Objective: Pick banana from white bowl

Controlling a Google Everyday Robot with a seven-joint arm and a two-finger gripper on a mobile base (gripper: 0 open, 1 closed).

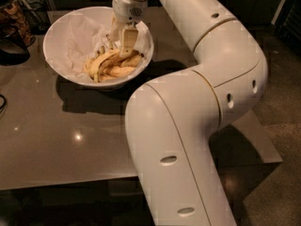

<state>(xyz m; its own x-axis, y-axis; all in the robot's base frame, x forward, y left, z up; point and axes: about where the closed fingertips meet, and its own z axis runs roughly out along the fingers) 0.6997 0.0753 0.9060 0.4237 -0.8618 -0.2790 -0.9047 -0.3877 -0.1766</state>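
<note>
The white bowl (61,29), lined with crumpled white paper, stands on the table at the back left. It holds several yellow bananas. The longest, curved banana (104,59) lies across the top of the pile. My gripper (120,45) reaches down into the right half of the bowl. It is open, with one finger (127,41) down on the right end of the banana pile and the other at the paper behind it. It holds nothing lifted.
The bowl rests on a brown glossy table (56,140). Dark pots (11,36) stand at the table's left edge. My own white arm (188,126) fills the right and front of the view, over the table's right edge.
</note>
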